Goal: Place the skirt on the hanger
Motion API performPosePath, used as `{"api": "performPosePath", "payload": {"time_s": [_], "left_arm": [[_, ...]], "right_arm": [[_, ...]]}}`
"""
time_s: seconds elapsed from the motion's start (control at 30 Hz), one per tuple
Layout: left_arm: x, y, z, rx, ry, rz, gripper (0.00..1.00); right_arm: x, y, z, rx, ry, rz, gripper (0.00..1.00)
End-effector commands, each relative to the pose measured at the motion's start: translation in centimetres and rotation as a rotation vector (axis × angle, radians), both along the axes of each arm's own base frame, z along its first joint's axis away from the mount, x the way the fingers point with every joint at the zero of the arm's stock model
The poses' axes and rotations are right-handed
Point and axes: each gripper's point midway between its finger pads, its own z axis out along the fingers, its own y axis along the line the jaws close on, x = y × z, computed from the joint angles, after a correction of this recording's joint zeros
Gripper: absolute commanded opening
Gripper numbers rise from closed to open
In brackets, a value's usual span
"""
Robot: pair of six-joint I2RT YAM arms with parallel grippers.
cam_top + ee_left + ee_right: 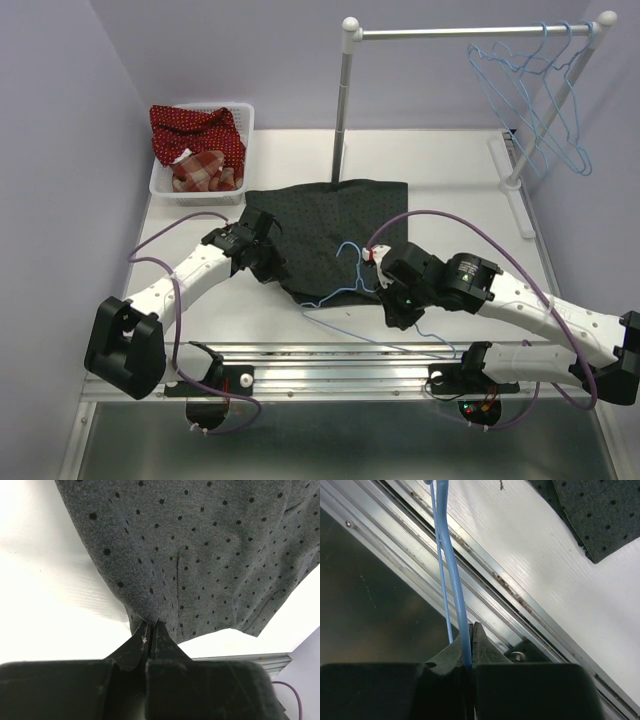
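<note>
The dark grey dotted skirt [330, 225] lies spread on the white table in the middle of the top view. My left gripper [268, 262] is at its near left edge, shut on a pinch of the fabric. In the left wrist view the skirt [200, 555] bunches into the closed fingertips of the left gripper [151, 625]. A light-blue wire hanger [345, 291] lies partly over the skirt's near edge. My right gripper [392, 312] is shut on its wire. In the right wrist view the hanger [452, 555] runs up from the right gripper [472, 630], and a skirt [600, 515] corner shows at top right.
A white basket [160, 185] at the back left holds a red dotted garment and a plaid cloth. A clothes rack pole [343, 110] stands behind the skirt, and more blue hangers [540, 90] hang from its rail at the right. An aluminium rail [330, 362] runs along the near edge.
</note>
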Motion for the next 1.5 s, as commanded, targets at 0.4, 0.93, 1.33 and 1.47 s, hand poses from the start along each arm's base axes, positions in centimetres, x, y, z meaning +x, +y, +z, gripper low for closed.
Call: {"api": "performPosePath", "payload": {"time_s": [0.4, 0.93, 1.33, 1.47], "left_arm": [[1.3, 0.1, 1.2, 0.020, -0.053, -0.006, 0.00], [0.1, -0.4, 2.7, -0.061, -0.060, 0.004, 0.00], [-0.2, -0.9, 2.4, -0.111, -0.057, 0.026, 0.00], [0.0, -1.2, 3.0, -0.138, -0.061, 0.050, 0.00]], "right_arm": [[1.9, -0.6, 5.0, 0.033, -0.135, -0.067, 0.01], [5.1, -0.6, 1.9, -0.089, -0.209, -0.200, 0.01], [6.4, 6.4, 3.6, 0.264, -0.383, 0.076, 0.01], [6.3, 8.1, 2.7, 0.345, -0.448, 0.198, 0.01]]}}
